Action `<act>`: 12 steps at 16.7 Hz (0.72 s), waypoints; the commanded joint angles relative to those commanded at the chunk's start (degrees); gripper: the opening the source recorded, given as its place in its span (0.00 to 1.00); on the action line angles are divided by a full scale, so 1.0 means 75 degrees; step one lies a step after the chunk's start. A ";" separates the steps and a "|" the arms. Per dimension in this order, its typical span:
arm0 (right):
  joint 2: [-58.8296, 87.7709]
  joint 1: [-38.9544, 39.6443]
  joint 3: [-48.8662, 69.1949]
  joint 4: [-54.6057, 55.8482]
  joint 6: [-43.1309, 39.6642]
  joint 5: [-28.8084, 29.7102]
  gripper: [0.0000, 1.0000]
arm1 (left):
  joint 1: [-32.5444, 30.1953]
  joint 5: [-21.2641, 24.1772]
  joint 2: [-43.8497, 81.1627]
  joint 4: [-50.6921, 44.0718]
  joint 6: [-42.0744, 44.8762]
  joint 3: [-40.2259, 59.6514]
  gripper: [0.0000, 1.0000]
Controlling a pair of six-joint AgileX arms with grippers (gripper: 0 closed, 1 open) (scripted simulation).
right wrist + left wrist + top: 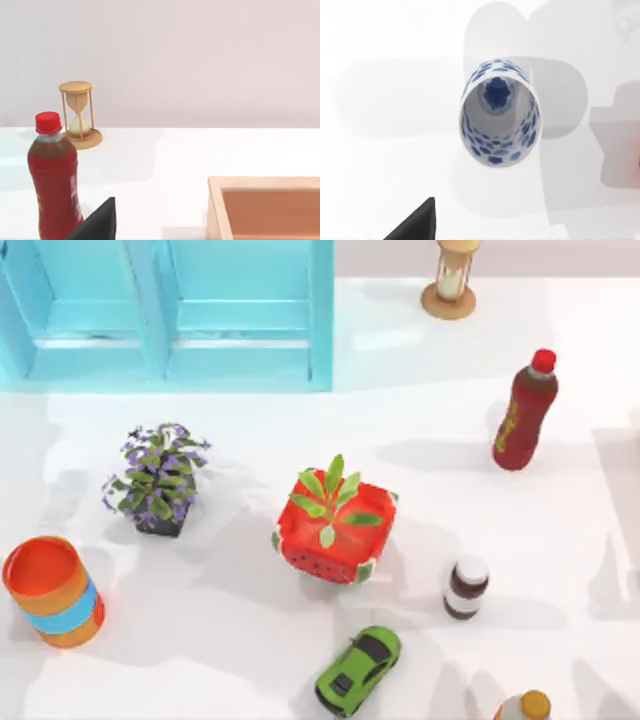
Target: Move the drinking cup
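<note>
The drinking cup (52,591) is white with a blue pattern. An orange container with a light blue band and a red-orange inside stands upright at the table's front left, left of the purple-flowered plant (157,480). A dark corner of my left gripper (417,226) shows in the left wrist view, over bare white table and apart from the drinking cup, whose open mouth faces the camera. A dark corner of my right gripper (97,224) shows in the right wrist view beside the red bottle (54,180).
A watermelon-patterned plant pot (333,530) stands mid-table, with a green toy car (358,670) and a small brown jar (466,587) in front. A red bottle (524,412) and an hourglass (450,280) stand at the back right, a blue cabinet (170,310) at the back left. A wooden box (265,207) lies near the right gripper.
</note>
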 joint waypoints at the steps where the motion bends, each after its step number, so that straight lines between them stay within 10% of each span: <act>1: 0.0000 0.0000 0.0000 0.0000 0.0000 0.0000 1.00 | 0.0028 0.0002 0.0218 -0.0159 0.0027 0.0175 1.00; 12: 0.0000 0.0000 0.0000 0.0000 0.0000 0.0000 1.00 | 0.0065 0.0020 0.0743 -0.0018 0.0052 0.0410 1.00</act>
